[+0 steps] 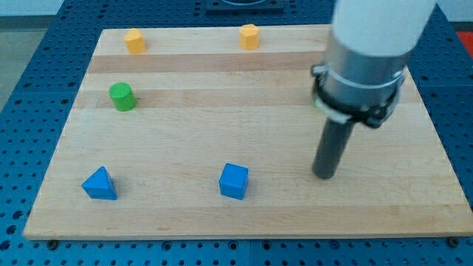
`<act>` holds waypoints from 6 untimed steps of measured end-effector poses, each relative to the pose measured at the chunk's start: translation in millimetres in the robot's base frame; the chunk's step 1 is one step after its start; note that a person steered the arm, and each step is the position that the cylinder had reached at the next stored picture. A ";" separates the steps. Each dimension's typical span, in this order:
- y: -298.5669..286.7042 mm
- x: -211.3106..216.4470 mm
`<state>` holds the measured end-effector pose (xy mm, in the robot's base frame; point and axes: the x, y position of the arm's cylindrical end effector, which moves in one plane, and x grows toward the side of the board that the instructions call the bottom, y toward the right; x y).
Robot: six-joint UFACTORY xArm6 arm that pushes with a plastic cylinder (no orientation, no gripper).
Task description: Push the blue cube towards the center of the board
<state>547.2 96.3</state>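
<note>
The blue cube (233,181) is seen near the bottom edge of the wooden board (244,111), roughly midway along that edge, resting flat and touched by nothing. My tip (324,176) is set down on the board to the view's right of the cube, at about the same height in the view and clearly apart from it, with bare wood between the two. The tool is a single straight dark rod (no jaws are fitted, so nothing can be spread, closed or clamped), and no block is in contact with it.

A blue triangular block (100,184) is placed near the bottom-left corner. A green cylinder (122,97) stands close to the left edge, above the triangle. Two orange blocks are found along the top edge: one (134,41) near the top-left corner and another (250,35) near the middle of that edge; their exact shapes cannot be made out.
</note>
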 end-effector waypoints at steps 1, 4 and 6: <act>-41.4 38.5; -138.4 52.0; -118.0 10.8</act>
